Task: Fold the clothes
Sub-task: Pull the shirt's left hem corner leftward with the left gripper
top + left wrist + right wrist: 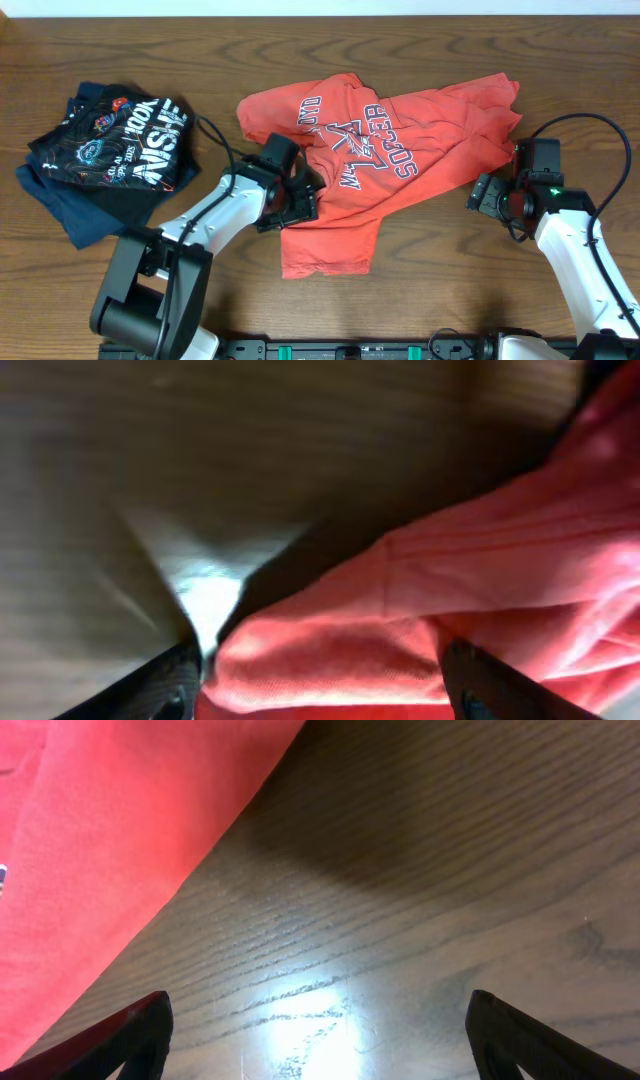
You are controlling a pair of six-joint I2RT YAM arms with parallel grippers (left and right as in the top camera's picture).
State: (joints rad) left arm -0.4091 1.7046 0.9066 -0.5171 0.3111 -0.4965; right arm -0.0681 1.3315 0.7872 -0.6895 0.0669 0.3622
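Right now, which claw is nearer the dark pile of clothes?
Left. The left claw is on the red-orange cotton T-shirt edge facing the dark pile; the right claw is beyond the shirt.

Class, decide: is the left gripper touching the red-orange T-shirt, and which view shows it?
Touching. The left wrist view shows the T-shirt bunched between the spread fingers of the left gripper, with its cloth lying against their inner faces.

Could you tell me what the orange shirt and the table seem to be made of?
The orange shirt looks like soft, matte knit cloth, probably cotton: it drapes in loose wrinkles, with a stitched hem in the left wrist view. The table looks like brown wood or wood-look laminate, slightly glossy: grain lines run across it and light glares off it in the right wrist view.
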